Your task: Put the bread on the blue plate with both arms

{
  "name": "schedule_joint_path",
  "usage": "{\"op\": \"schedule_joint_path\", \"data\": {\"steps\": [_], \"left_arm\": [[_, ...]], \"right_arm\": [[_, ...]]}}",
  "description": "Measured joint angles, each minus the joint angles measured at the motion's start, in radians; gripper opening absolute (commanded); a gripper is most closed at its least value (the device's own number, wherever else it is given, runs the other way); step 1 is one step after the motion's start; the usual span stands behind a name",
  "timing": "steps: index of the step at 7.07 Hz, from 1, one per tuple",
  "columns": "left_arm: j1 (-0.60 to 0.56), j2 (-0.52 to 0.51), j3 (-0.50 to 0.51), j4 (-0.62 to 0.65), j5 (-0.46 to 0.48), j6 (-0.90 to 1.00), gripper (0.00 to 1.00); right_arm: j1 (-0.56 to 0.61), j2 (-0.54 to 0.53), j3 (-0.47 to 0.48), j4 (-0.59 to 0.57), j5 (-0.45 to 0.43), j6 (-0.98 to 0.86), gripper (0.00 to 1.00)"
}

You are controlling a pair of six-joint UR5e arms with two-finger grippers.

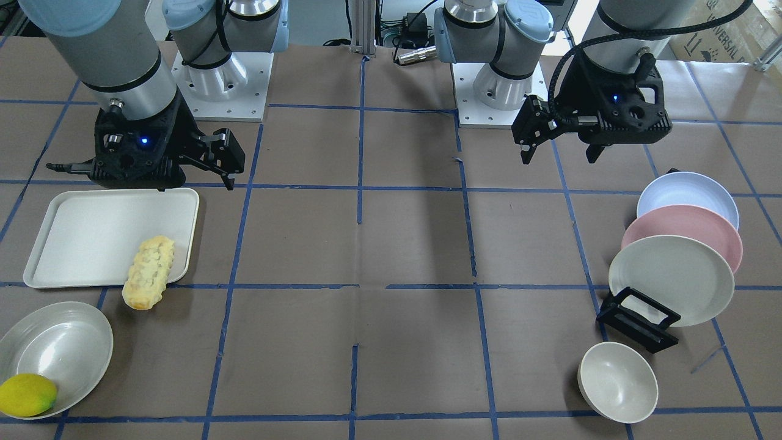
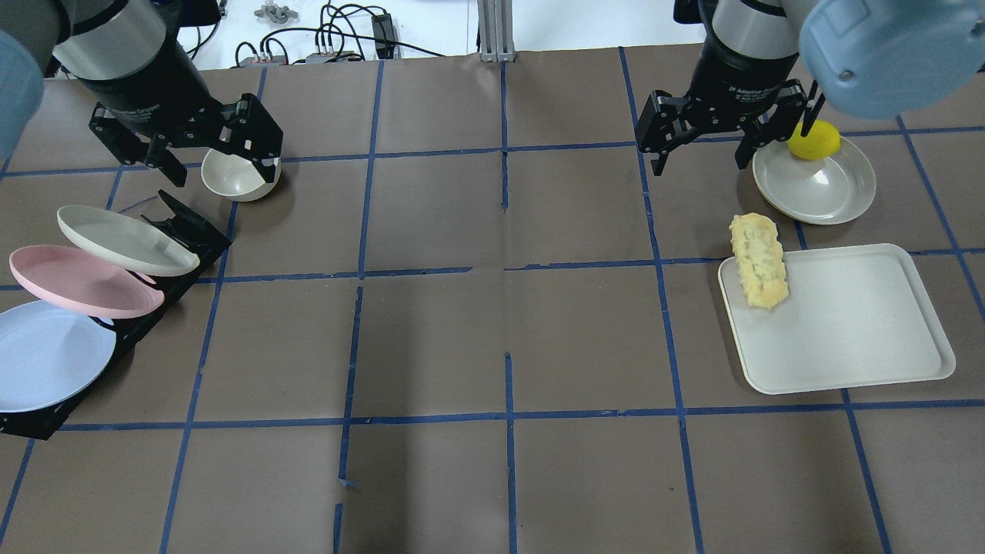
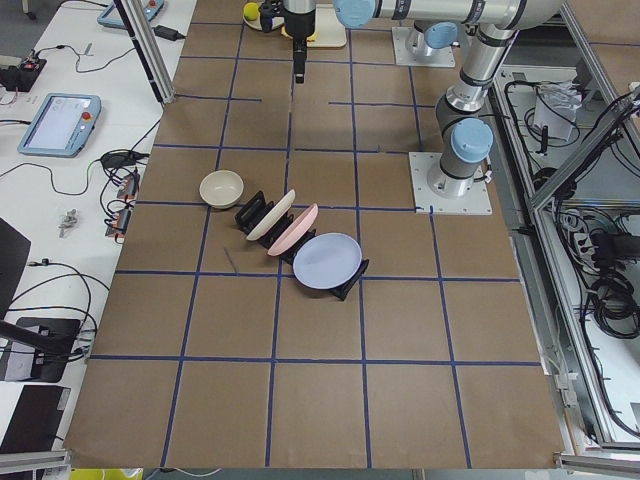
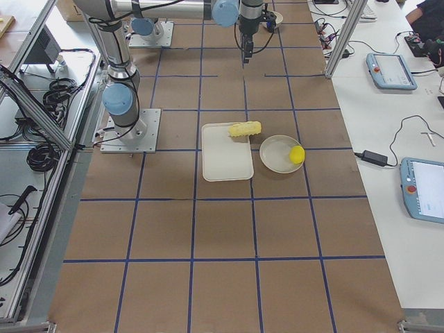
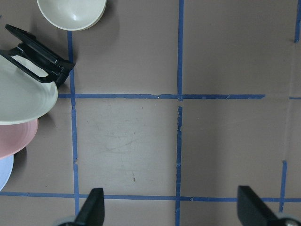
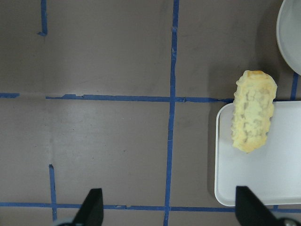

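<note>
The bread [image 1: 148,272] is a bumpy pale-yellow loaf lying across the corner of a white tray [image 1: 91,232], one end on the table. It also shows in the overhead view [image 2: 759,260] and the right wrist view [image 6: 254,117]. The blue plate [image 1: 687,195] leans in a black rack, rearmost of three plates, and also shows in the overhead view [image 2: 42,354]. My left gripper [image 2: 223,173] hangs open and empty above the table near the rack. My right gripper [image 2: 700,165] hangs open and empty.
A pink plate [image 2: 77,281] and a cream plate [image 2: 127,240] lean in the same rack [image 2: 185,227]. A cream bowl [image 2: 237,175] stands beside it, beyond my left gripper. A grey plate [image 2: 827,185] holding a lemon [image 2: 814,140] sits by the tray.
</note>
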Motion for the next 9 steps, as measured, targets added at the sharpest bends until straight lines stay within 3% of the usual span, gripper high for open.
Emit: {"op": "schedule_joint_path", "data": {"steps": [3,5,7,9], "left_arm": [[-0.003,0.007,-0.001,-0.001,0.0,0.0,1.0],[0.002,0.013,-0.003,-0.006,0.007,0.013,1.0],[0.1,0.021,-0.005,-0.013,0.018,0.113,1.0],[0.338,-0.001,-0.007,-0.038,0.018,0.272,1.0]], "right_arm": [[-0.002,0.006,0.002,-0.007,0.004,-0.019,1.0],[-0.068,0.039,0.05,-0.08,0.008,-0.153,1.0],[-0.213,0.077,0.161,-0.265,0.018,-0.287,1.0],[-0.278,0.154,0.275,-0.509,0.019,-0.356,1.0]]}}
